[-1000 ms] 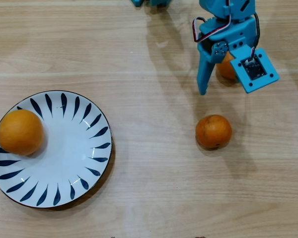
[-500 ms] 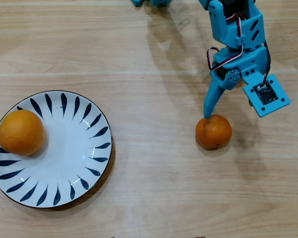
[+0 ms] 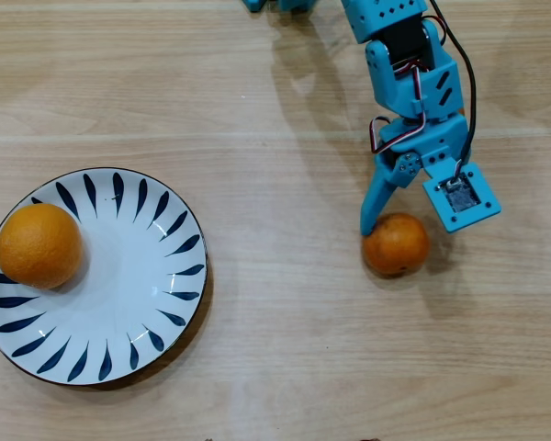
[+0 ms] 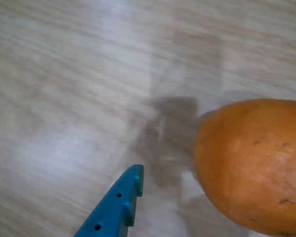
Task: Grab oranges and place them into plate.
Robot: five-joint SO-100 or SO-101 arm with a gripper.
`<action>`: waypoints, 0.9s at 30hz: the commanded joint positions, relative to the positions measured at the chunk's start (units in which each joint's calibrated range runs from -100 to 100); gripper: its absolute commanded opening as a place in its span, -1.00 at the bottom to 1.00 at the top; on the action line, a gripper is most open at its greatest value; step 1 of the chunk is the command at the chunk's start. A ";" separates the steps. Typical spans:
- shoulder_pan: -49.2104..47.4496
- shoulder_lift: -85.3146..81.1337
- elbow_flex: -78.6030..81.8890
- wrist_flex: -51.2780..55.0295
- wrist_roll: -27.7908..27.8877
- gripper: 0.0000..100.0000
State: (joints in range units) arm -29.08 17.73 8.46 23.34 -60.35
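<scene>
One orange (image 3: 39, 245) lies on the left part of the white plate (image 3: 138, 276) with dark blue leaf strokes. A second orange (image 3: 397, 246) rests on the wooden table right of centre. My blue gripper (image 3: 399, 223) hangs open over the far side of that orange. Its long fingertip (image 3: 370, 223) sits at the fruit's upper-left edge, and the other finger is hidden beneath the camera mount (image 3: 459, 195). In the wrist view the orange (image 4: 251, 163) fills the lower right, and a blue fingertip (image 4: 132, 181) stands to its left, a gap apart.
The blue arm (image 3: 399, 55) reaches in from the top edge, casting a shadow to its left. Light wooden tabletop (image 3: 285, 349) lies between the plate and the orange.
The gripper has come forward from the back of the table down to the near orange, then shifted slightly left; its fingertip now sits at the orange's left edge. The oranges have not moved.
</scene>
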 commanded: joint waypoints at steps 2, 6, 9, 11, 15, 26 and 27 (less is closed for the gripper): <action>1.42 -3.36 -0.35 -1.21 0.34 -0.15; 2.63 -3.28 -0.26 -1.21 1.44 -0.15; 4.00 -3.28 -0.35 -1.21 2.54 -0.15; 4.89 -3.28 -0.35 -1.30 2.96 -0.15; 6.42 -1.92 -0.26 -5.08 3.95 -0.15; 5.70 5.94 -5.06 -9.98 3.38 -0.15; 5.62 6.28 -5.06 -9.98 2.91 -0.15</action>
State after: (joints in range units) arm -23.51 23.91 5.89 14.21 -57.22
